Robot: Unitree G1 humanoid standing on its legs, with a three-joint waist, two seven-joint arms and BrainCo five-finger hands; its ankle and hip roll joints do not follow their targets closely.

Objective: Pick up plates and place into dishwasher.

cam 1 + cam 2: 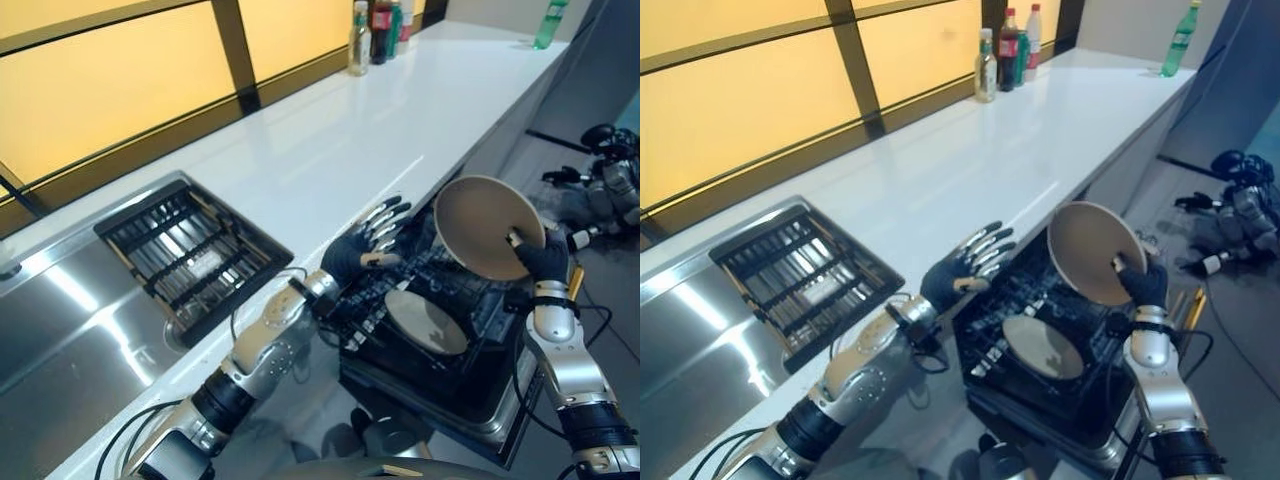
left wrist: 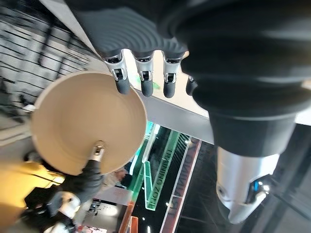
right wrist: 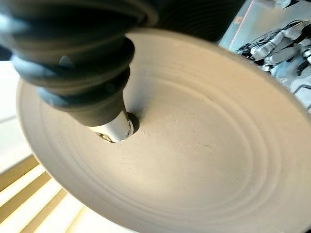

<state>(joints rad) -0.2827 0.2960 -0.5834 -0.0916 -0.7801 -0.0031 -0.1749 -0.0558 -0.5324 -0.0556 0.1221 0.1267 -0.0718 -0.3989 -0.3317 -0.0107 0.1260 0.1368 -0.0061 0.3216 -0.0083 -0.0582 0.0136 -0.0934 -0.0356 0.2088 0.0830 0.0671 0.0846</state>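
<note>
Right hand [image 1: 545, 262]: pinching tan plate [image 1: 485, 225], tilted above dishwasher rack [image 1: 400, 290]
Left hand [image 1: 365, 250]: fingers spread, empty, over rack edge
Rack: second plate [image 1: 425, 320] inside

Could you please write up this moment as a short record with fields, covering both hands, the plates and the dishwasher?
right hand: shut on the held plate, which is tilted on edge above the rack
left hand: open, fingers straight, above the rack's near-counter edge, holding nothing
plate in rack: lying in the dishwasher rack
dishwasher: rack pulled out below the counter
sink: dark rack sits in it
bottles: at the counter's far end
</note>
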